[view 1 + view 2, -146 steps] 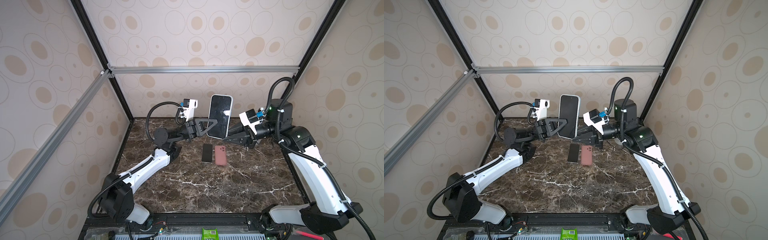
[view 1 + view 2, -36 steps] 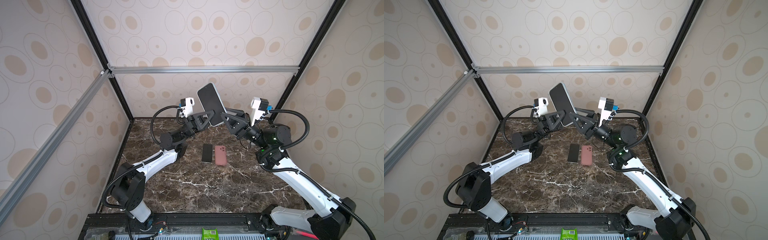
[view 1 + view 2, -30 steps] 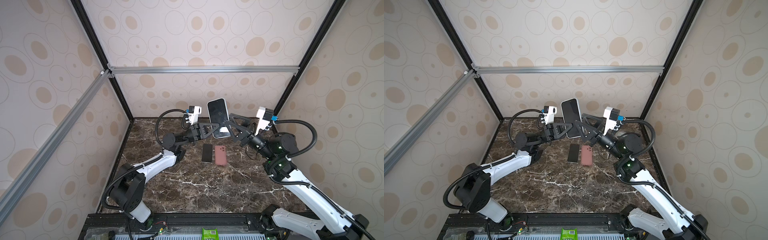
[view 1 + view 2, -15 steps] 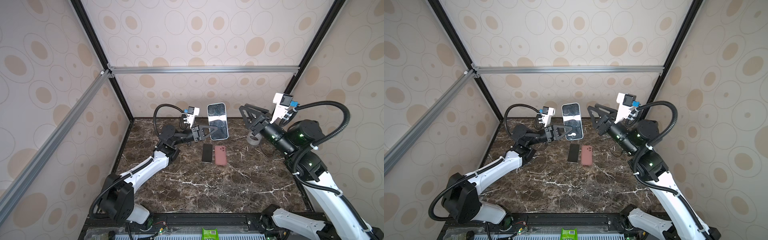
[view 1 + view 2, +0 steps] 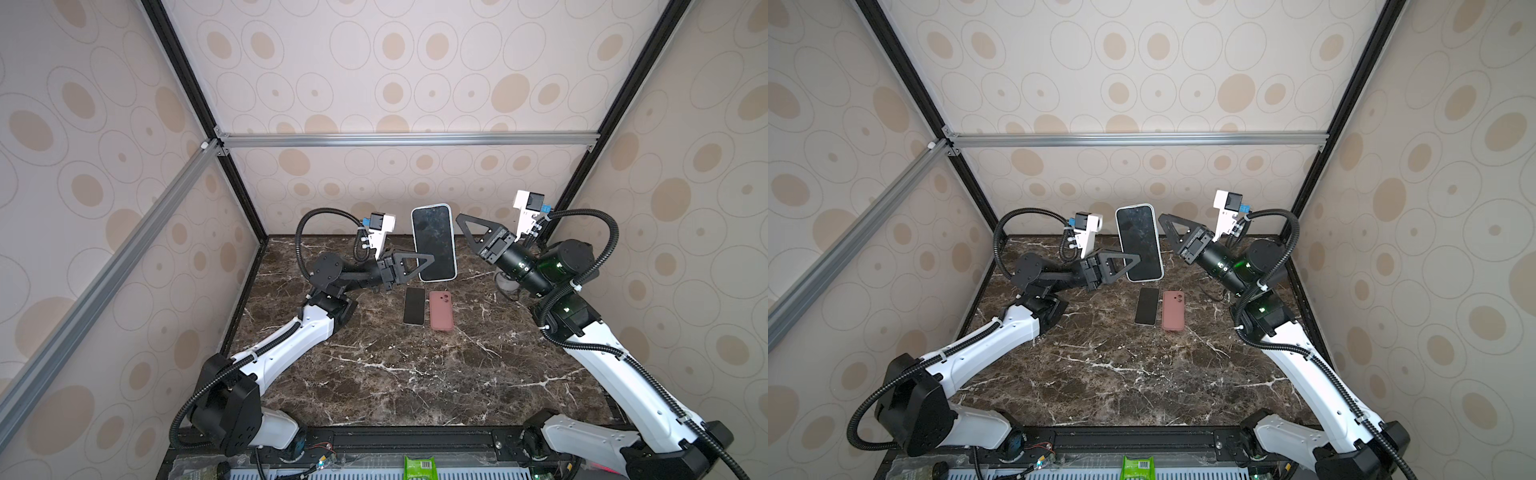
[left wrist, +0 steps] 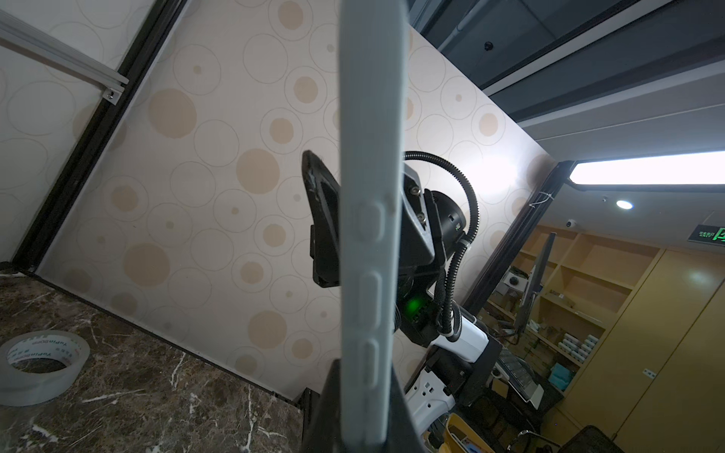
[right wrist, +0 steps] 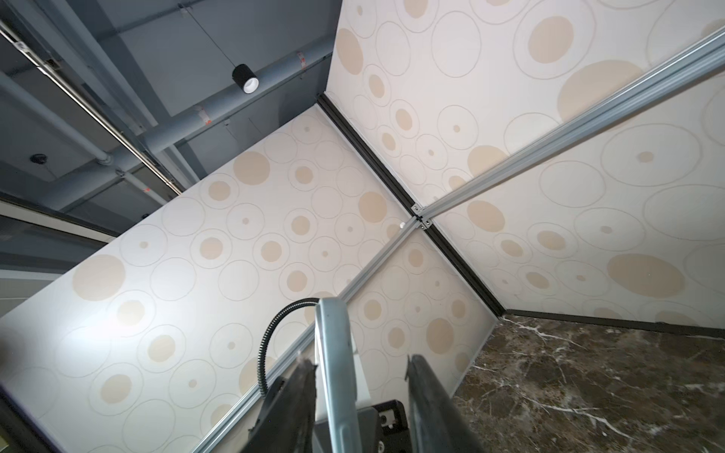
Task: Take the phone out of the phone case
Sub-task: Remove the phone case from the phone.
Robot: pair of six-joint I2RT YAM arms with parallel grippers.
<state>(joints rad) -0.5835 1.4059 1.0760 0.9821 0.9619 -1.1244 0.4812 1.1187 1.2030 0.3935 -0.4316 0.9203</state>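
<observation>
Left pincer (image 5: 426,261) clamps cased phone (image 5: 432,232); right pincer (image 5: 460,219) gapes, apart.

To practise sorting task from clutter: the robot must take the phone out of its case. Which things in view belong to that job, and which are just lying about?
Job:
- cased phone, held upright in the air by the left gripper
- right gripper, open beside it

Lying about:
- black phone
- pink case
- tape roll
- green packet
</observation>
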